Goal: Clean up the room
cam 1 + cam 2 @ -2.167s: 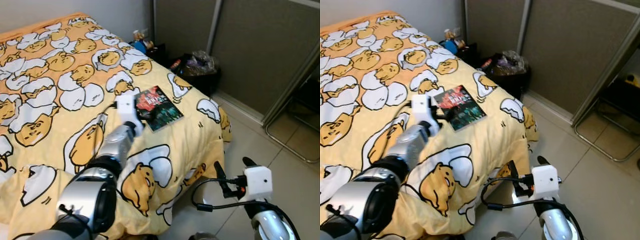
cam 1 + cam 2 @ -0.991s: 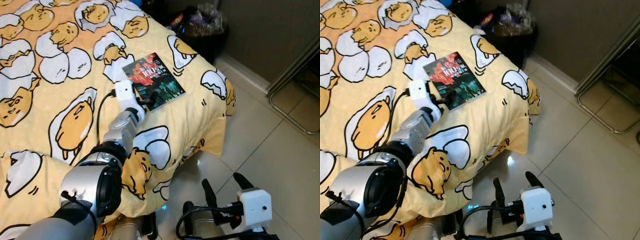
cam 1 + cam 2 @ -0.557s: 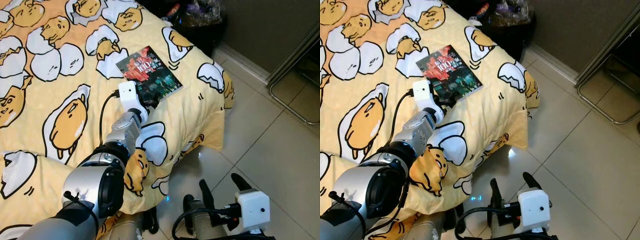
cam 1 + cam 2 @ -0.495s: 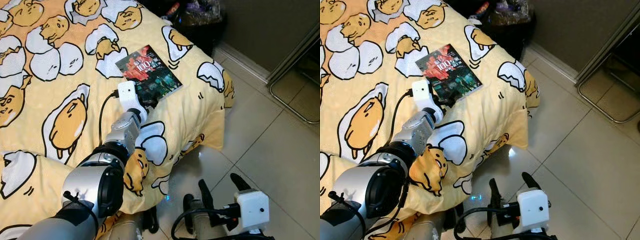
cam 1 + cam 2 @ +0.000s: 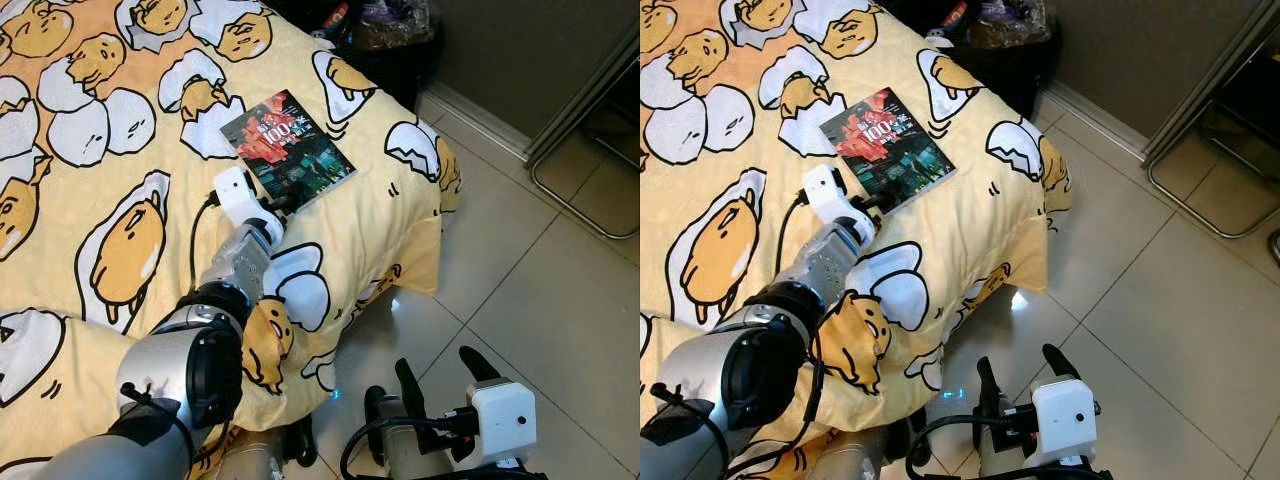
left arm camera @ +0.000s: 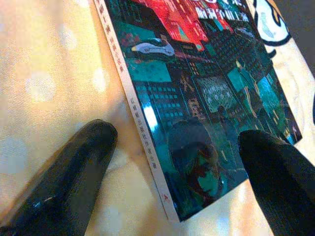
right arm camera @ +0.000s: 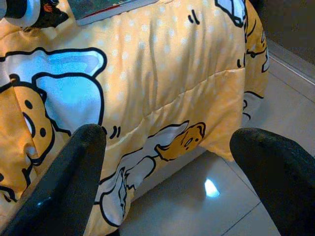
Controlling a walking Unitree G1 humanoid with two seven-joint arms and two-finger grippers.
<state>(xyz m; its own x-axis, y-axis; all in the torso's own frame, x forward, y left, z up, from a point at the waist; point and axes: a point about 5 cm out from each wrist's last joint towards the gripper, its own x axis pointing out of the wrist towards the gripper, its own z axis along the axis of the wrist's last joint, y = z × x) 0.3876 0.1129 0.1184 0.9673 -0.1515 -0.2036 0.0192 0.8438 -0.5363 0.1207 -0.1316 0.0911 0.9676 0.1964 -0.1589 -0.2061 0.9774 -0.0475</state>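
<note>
My left arm is stretched out over the bed point(image 5: 90, 200), and my left pincer point(image 5: 282, 204) sits right at the near corner of the book point(image 5: 288, 148). The book lies flat on the yellow egg-print duvet point(image 5: 970, 215), close to the bed's corner, cover up, red at the top and teal city scenes below.

Through my left wrist camera I see the pincer spread wide: one black finger point(image 6: 74, 172) presses into the duvet just beside the book's white spine edge, the other finger point(image 6: 280, 169) hangs over the cover on the far side of that corner. So the book's corner point(image 6: 197, 162) sits between my two fingers, and I am not gripping it; whether the far finger touches the cover I cannot tell.

My right pincer point(image 5: 440, 375) hangs high over the pale tiled floor point(image 5: 560, 300), beside the bed's foot, well apart from the book. Its wrist camera shows both fingers point(image 7: 64, 172) held wide apart with nothing between them, facing the duvet's hanging side and the shiny tiles beneath.

Beyond the bed's corner, against the grey wall point(image 5: 1120, 40), stands a dark bin point(image 5: 395, 45) heaped with crinkled plastic. A metal chair frame point(image 5: 1210, 190) stands on the tiles off to my right.
</note>
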